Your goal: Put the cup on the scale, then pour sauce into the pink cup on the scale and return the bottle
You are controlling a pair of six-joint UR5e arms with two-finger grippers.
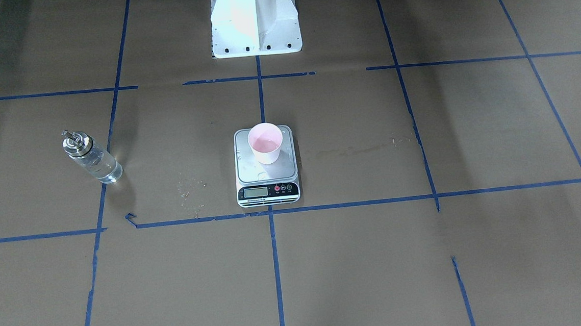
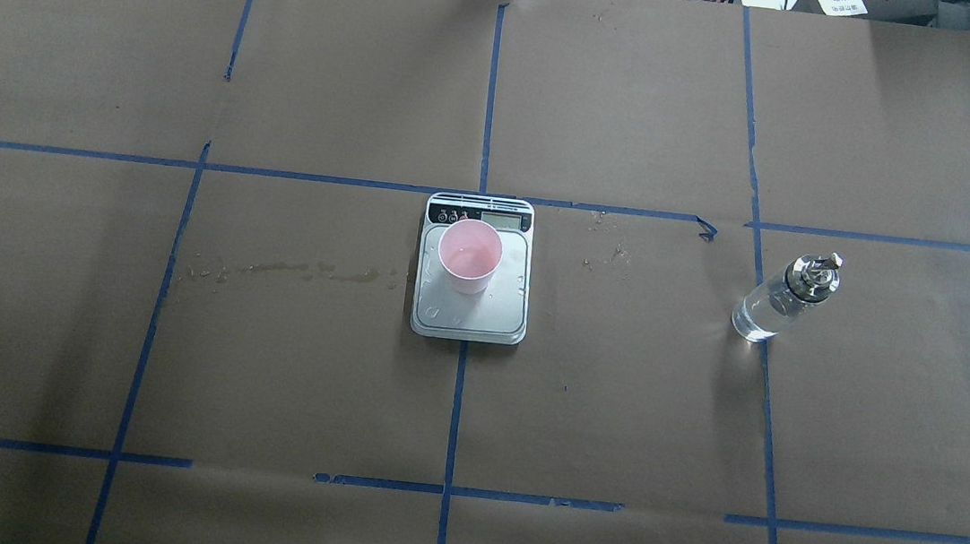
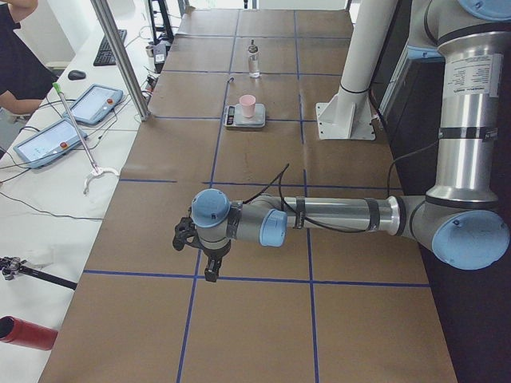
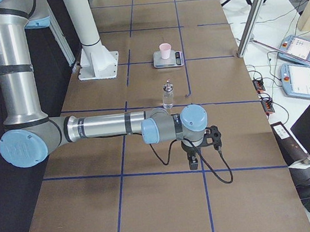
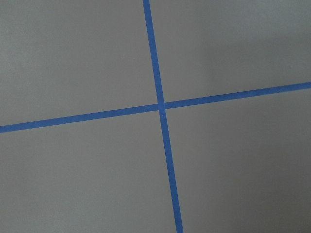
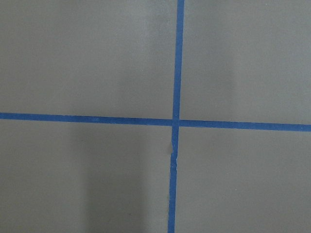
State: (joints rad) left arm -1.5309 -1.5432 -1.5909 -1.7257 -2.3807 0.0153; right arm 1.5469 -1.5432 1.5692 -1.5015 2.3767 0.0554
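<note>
Judging by how things lie, the task looks finished or close to it. The worktop (image 2: 304,361) carries everything. The left arm (image 3: 335,215) and the right arm (image 4: 105,125) are stretched out low over its two ends.

The left end effector (image 3: 211,275) and the right end effector (image 4: 193,164) point down at bare paper. They show only in the side views, so I cannot tell whether either is spread or closed, though neither appears to carry anything.

The scale (image 2: 470,311) sits roughly midway between the two end effectors, well apart from both. The bottle (image 2: 775,301) stands upright on the worktop between the right end effector and the scale, touching neither, so it seems to have been set back down. The cup (image 2: 469,257) stands upright on the scale's platform, toward the display end, so that first step is done. The sauce (image 1: 101,168) shows as clear liquid in the bottle, and its level is hard to judge.

The cup's pink inside has a slight sheen, but whether liquid lies in it is hard to make out, so the pour cannot be confirmed. The display (image 1: 255,191) is too small to read. Both wrist cameras show only crossing blue tape lines (image 5: 160,106) and no fingers. A faint wet streak (image 2: 296,269) marks the paper on the left end effector's side of the scale.
</note>
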